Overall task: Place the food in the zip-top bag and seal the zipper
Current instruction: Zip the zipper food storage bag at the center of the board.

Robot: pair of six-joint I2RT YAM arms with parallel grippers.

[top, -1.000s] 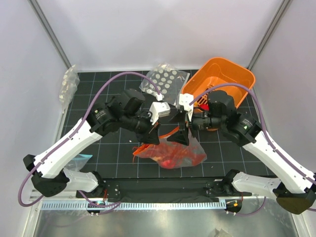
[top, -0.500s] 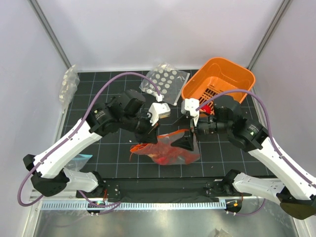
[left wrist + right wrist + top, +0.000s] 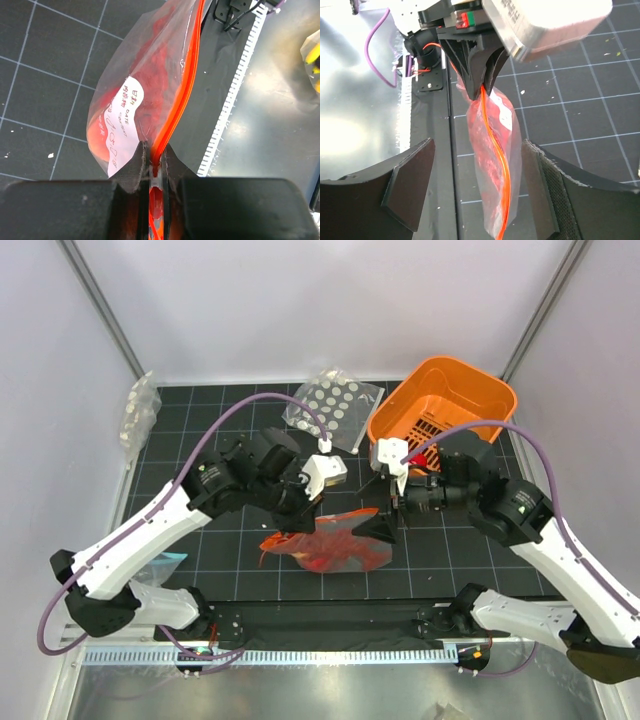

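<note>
The zip-top bag [image 3: 335, 550] is clear, with red food [image 3: 338, 560] inside and a white label. My left gripper [image 3: 298, 527] is shut on the left end of the orange-red zipper [image 3: 186, 82], and the bag hangs from that end. In the left wrist view the strip runs straight out from between my jaws [image 3: 153, 150]. My right gripper [image 3: 378, 530] is open at the bag's right end. In the right wrist view [image 3: 477, 187] its fingers stand well apart on either side of the bag [image 3: 492, 150], touching nothing. The zipper [image 3: 496, 155] looks pressed together along its visible length.
The orange slotted basket [image 3: 445, 405] stands at the back right. A clear bag with white discs [image 3: 335, 400] lies at the back middle. Another clear bag [image 3: 140, 415] lies at the far left. The black rail and metal ledge [image 3: 320, 655] run along the near edge.
My right gripper has moved right and toward the near edge along the bag and now stands open around its right end. The bag has shifted a little left and looks narrower.
</note>
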